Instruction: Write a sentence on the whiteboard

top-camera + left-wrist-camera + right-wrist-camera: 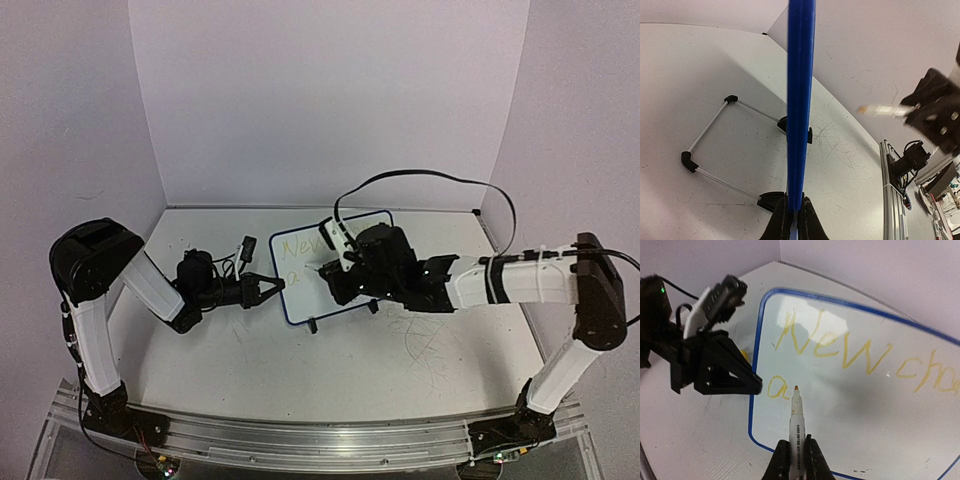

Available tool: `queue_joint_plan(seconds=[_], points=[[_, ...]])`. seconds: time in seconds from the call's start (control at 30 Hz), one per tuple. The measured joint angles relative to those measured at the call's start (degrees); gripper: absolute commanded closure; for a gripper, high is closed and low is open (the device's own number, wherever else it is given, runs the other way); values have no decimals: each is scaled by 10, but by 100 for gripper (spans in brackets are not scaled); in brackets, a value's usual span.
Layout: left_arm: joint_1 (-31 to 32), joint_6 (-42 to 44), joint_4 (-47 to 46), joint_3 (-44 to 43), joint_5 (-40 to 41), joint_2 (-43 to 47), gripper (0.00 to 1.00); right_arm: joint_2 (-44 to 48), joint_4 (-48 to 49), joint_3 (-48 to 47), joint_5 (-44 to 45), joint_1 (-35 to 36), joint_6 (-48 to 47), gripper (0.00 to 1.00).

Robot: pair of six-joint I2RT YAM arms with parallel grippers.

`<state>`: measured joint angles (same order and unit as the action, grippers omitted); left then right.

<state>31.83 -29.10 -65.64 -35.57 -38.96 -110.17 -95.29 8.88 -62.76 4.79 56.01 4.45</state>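
From above, the whiteboard (298, 298) is standing tilted on the tabletop (250, 370) between the two arms. The left gripper (272, 288) is reaching in from the left to pinch its near-left edge, apparently to steady it against writing pressure. The right gripper (335, 272) is hovering over the board's face, below the pale yellow sentence (300, 243). In the left wrist view, the whiteboard (801, 100) is showing edge-on as a blue bar, with the left gripper (793, 220) closing narrowly on it. The wire stand (688, 161) is propping the board from behind, and the right gripper (920, 107) is carrying the marker (885, 110) at the right. In the right wrist view, the right gripper (793, 460) is clamping the marker (796, 425) with its tip pointing at the whiteboard (850, 410), just right of a lone "a" that is starting the second line. The sentence (840, 347) is reading "New cho…", running out of frame. The left gripper (752, 382) is bracing the left frame. Whether the tip is touching the surface, I cannot tell.
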Motion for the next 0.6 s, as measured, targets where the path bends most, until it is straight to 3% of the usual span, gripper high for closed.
queue_joint_plan(seconds=[0.2, 0.6], points=[[0, 7, 10, 0, 0, 4, 100, 90, 19, 4, -12, -4, -43, 100], [1, 15, 34, 0, 2, 18, 100, -15, 2, -18, -36, 2, -81, 100]])
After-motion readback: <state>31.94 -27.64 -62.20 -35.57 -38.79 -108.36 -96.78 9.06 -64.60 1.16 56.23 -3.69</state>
